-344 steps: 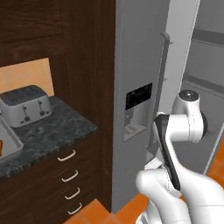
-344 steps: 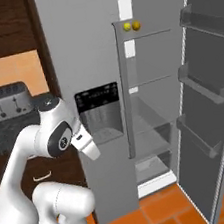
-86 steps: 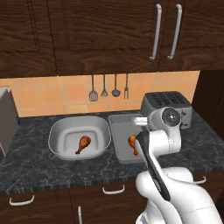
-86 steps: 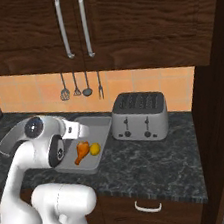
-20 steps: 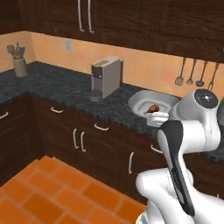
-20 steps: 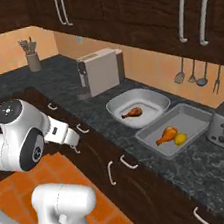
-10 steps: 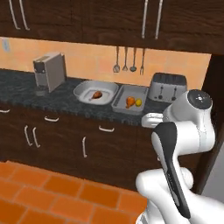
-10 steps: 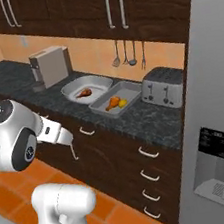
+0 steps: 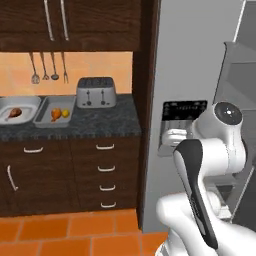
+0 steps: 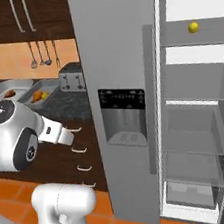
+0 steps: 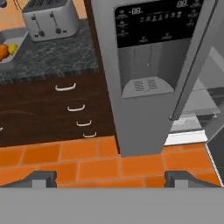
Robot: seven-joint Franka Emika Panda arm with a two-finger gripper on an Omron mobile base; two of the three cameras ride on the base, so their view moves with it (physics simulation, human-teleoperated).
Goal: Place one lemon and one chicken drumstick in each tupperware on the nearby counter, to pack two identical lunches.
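**Empty tool faced the fridge, last lemon high on the shelf**

Nearest in, the tool hung wide open with nothing between its tips, low over the orange floor tiles. Straight ahead at twelve o'clock stood the grey fridge door with its dispenser panel, shut and blocking the direct line.

The thing to fetch, by my reading, was the lemon, sitting on an upper shelf of the open fridge compartment, up around one o'clock from the arm in the right base view, well above the tool. It's round, so no long axis to worry about. The tool would need to swing right past the shut door's edge and climb.

Further off, at ten o'clock, the tabletop carried a toaster, then the rectangular tupperware with a drumstick and lemon inside, and beyond it the round tupperware holding just a drumstick.
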